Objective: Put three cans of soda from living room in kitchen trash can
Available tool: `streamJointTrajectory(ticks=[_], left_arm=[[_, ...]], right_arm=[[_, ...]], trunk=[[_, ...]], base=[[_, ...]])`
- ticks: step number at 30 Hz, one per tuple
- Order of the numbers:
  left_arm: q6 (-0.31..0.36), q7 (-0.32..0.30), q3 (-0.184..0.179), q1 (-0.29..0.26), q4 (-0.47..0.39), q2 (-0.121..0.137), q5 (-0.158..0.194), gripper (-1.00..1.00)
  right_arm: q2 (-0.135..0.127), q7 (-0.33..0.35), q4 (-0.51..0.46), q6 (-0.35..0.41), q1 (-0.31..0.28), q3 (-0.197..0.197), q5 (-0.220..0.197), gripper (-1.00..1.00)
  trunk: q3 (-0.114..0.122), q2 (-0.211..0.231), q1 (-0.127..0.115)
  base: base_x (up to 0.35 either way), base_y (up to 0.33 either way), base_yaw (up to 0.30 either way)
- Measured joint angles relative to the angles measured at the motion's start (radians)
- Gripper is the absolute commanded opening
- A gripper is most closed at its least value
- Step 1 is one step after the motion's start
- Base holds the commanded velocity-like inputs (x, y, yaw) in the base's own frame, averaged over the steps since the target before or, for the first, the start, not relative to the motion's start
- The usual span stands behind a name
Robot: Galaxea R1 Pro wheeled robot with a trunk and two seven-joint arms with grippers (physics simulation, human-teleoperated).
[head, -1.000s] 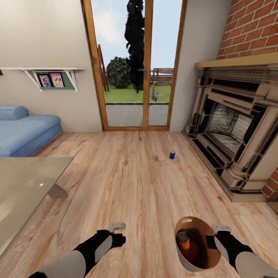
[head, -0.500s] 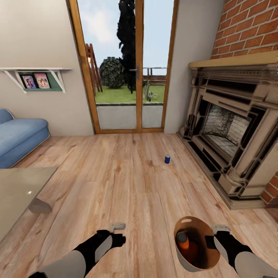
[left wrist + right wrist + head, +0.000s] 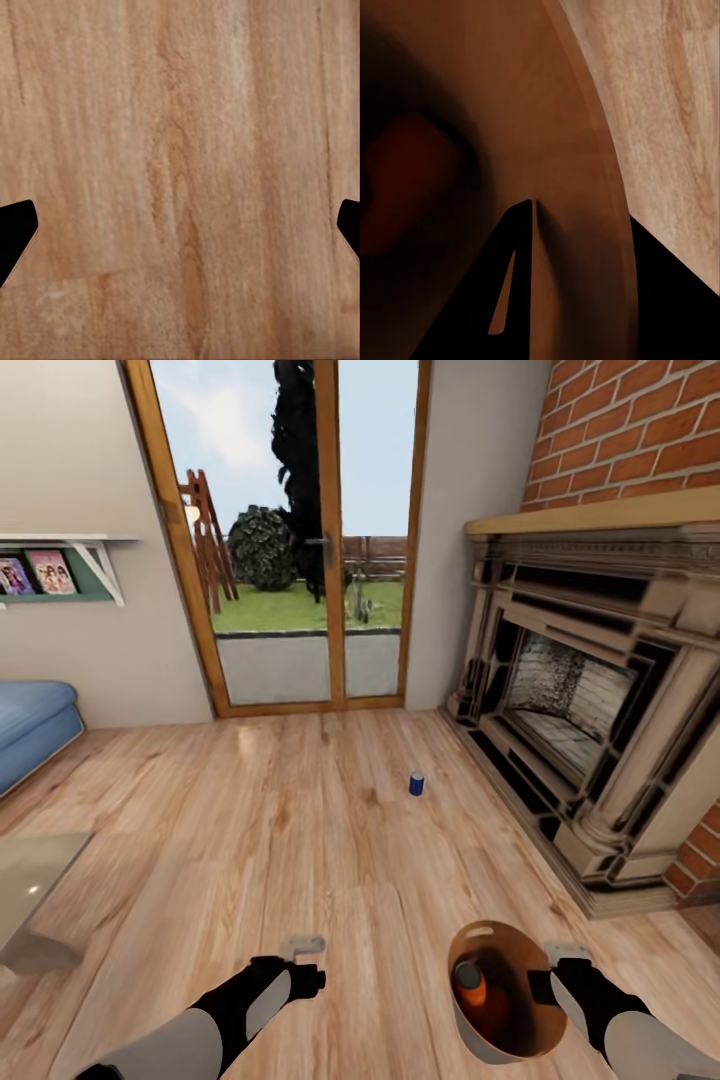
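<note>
While no writing is legible, head view: blue can [image 3: 417, 784] stands on wood floor [image 3: 300, 840] nr fireplace [image 3: 590, 700]; orange can [image 3: 470, 984] inside trash can [image 3: 505, 990]. Left wrist: left gripper [image 3: 180, 225] wide apart. Right wrist: right gripper [image 3: 577, 247] clamped on bin wall.

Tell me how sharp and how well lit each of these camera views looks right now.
Head view: bright, even daylight, sharp, straight lines slanted toward the edges; blue can crisp. Left wrist view: floor grain soft, evenly lit. Right wrist view: bin interior dark and blurry, the orange can a dim smear.
</note>
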Motion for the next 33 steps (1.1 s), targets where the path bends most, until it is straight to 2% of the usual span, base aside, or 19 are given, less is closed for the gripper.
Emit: streamJointTrajectory(ticks=[5, 14, 26, 33], left_arm=[[-0.002, 0.000, 0.000, 0.000, 0.000, 0.000, -0.001, 1.00], [-0.002, 0.000, 0.000, 0.000, 0.000, 0.000, 0.000, 1.00], [-0.002, -0.001, 0.000, 0.000, 0.000, 0.000, 0.000, 1.00], [-0.002, -0.001, 0.000, 0.000, 0.000, 0.000, 0.000, 1.00]], right_arm=[[0.002, 0.001, 0.000, 0.000, 0.000, 0.000, -0.002, -1.00], [0.004, 0.000, 0.001, 0.000, 0.000, 0.003, 0.002, -1.00], [0.008, 0.001, 0.000, 0.000, 0.000, 0.001, 0.000, -1.00], [0.017, 0.001, 0.000, 0.001, 0.000, 0.002, 0.003, -1.00]], trunk=[[0.000, 0.000, 0.000], [0.000, 0.000, 0.000], [0.000, 0.000, 0.000], [0.000, 0.000, 0.000]], base=[[0.345, 0.000, -0.039], [0.344, 0.063, -0.195], [0.331, 0.153, -0.040], [0.311, 0.186, -0.200]])
